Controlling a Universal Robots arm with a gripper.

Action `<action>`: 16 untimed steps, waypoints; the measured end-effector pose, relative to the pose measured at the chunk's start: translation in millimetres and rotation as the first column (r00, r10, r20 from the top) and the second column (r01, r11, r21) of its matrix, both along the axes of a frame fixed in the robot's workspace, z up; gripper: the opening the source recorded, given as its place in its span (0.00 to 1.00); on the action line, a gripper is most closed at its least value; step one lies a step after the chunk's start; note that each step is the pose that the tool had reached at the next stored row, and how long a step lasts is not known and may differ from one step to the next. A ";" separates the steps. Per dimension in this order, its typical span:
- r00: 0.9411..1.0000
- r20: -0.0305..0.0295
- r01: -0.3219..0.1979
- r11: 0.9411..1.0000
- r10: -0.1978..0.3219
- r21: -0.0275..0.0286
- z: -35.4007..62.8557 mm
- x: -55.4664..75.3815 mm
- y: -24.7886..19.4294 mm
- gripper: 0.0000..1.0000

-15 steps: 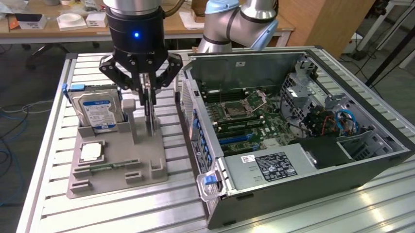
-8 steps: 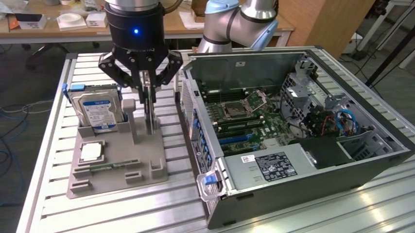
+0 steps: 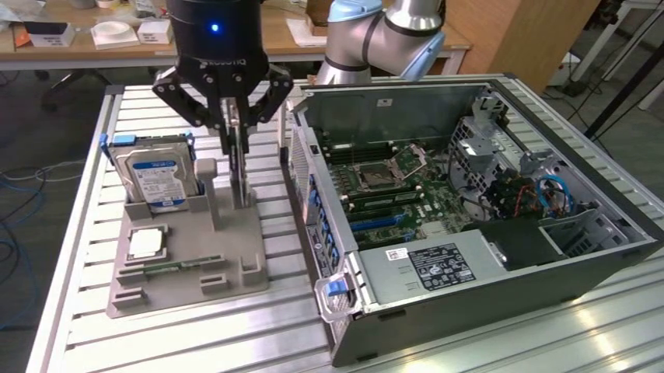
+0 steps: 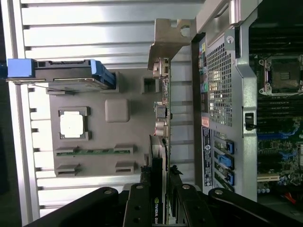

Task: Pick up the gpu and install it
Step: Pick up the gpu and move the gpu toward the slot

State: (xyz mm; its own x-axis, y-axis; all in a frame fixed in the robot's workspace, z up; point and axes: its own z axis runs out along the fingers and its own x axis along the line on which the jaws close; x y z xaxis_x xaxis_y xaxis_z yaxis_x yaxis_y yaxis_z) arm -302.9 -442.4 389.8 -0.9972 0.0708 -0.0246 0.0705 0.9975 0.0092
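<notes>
The black multi-link gripper [image 3: 236, 123] [image 4: 160, 208] hangs over the grey moulded parts tray [image 3: 192, 291] [image 4: 97, 142] on the exterior view's left. Its fingers are closed narrowly on the top edge of the thin black gpu card [image 3: 242, 167] [image 4: 163, 118]. The card stands upright on its long edge, with its lower edge down at the tray's right side. Whether it is clear of the slot cannot be told.

In the wrist view the card's grey metal bracket [image 4: 168, 40] sits at its far end, just beside the perforated rear panel of the open black and grey computer case [image 3: 311, 202] [image 4: 218, 94].

On the tray, a silver hard drive with a blue-white label [image 3: 155, 179] [image 4: 61, 75] stands upright to the left. Nearer lie a square silver processor chip [image 3: 148, 243] [image 4: 72, 125] and a thin green memory stick [image 3: 171, 266] [image 4: 92, 151]. The case lies open on the exterior view's right, with its green motherboard [image 3: 400, 186] exposed.
</notes>
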 end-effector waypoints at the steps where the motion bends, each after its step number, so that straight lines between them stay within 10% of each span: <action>1: 1.000 0.000 0.000 1.000 0.000 0.000 2.6 0.0 0.0 0.26; 16: 1.000 0.000 0.000 1.000 0.000 0.000 25.5 0.0 0.0 0.26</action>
